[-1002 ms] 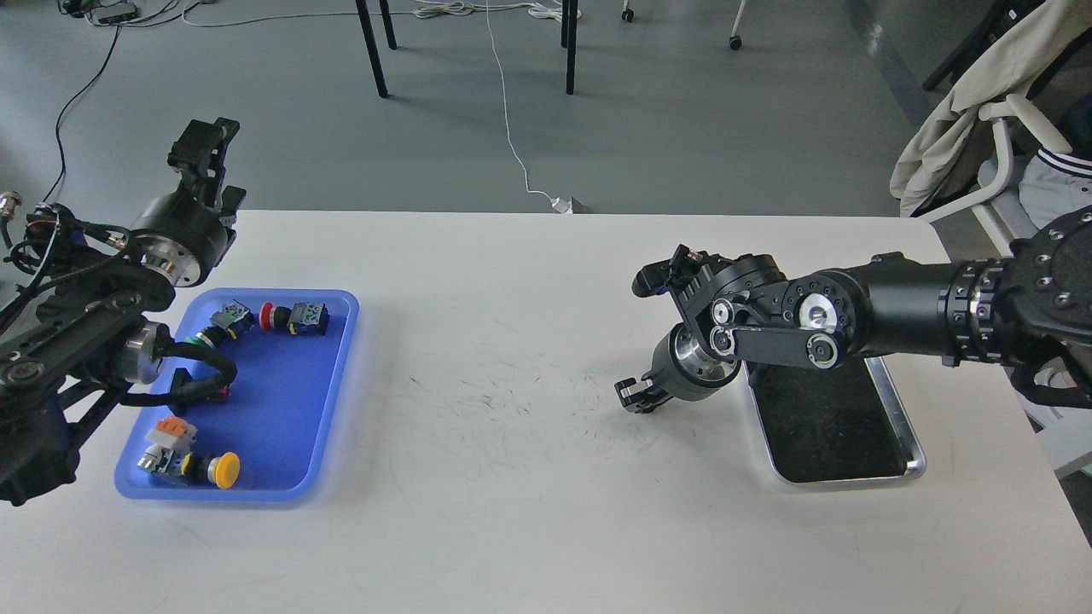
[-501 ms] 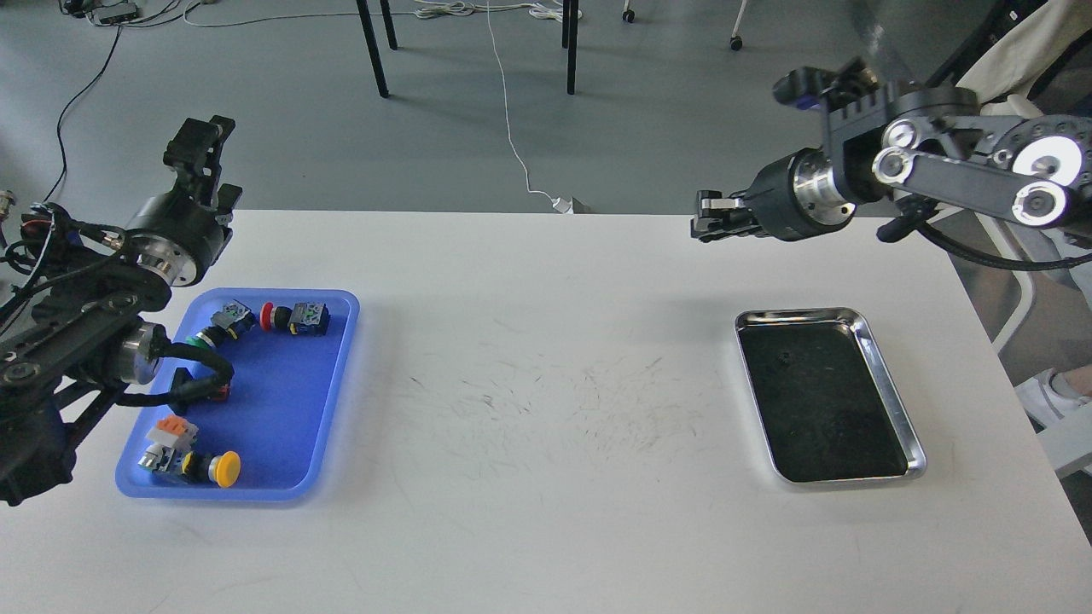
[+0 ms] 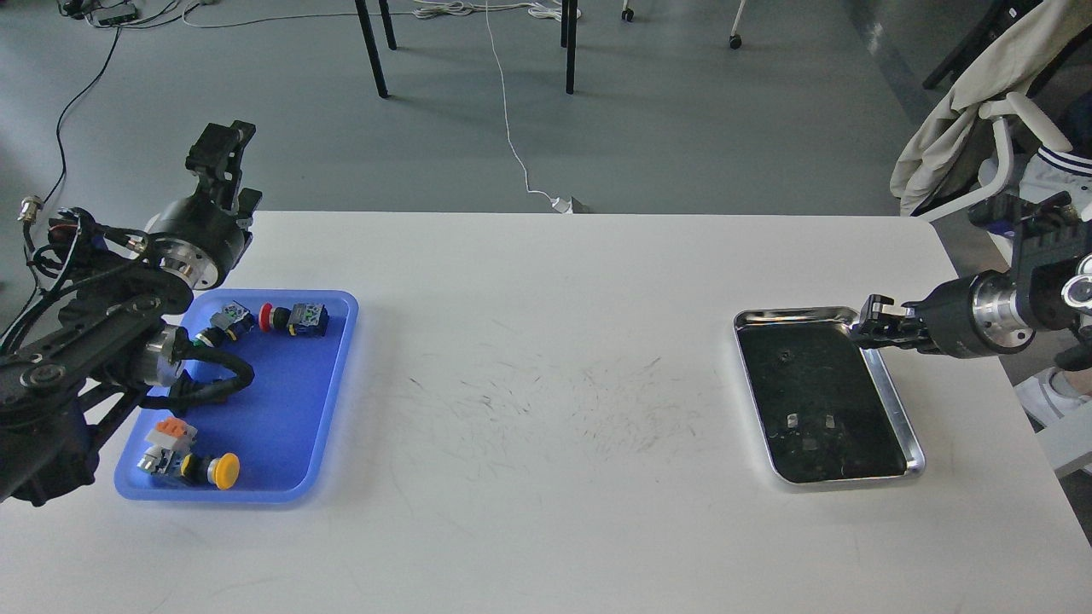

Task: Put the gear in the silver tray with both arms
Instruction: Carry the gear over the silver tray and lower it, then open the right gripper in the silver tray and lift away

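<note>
The silver tray (image 3: 911,439) lies at the right of the white table (image 3: 546,512), and its dark bottom holds nothing. My right gripper (image 3: 872,328) comes in from the right and hovers over the tray's far right corner, fingers closed and empty. The blue tray (image 3: 290,401) at the left holds several small parts: a red-capped button (image 3: 268,316), a yellow-capped button (image 3: 225,470) and an orange-and-grey block (image 3: 171,431). No toothed gear shows. My left gripper (image 3: 222,147) points up past the table's far left corner, above the blue tray, fingers apart and empty.
My left arm's cable (image 3: 213,379) loops over the blue tray's left half. A chair with a beige cloth (image 3: 955,128) stands beyond the table's right far corner. Table legs (image 3: 372,51) and a white cord (image 3: 512,136) are on the floor behind.
My right arm swung from over the table's middle up past the far edge, then down to the silver tray's far right corner. My left gripper shifted slightly right.
</note>
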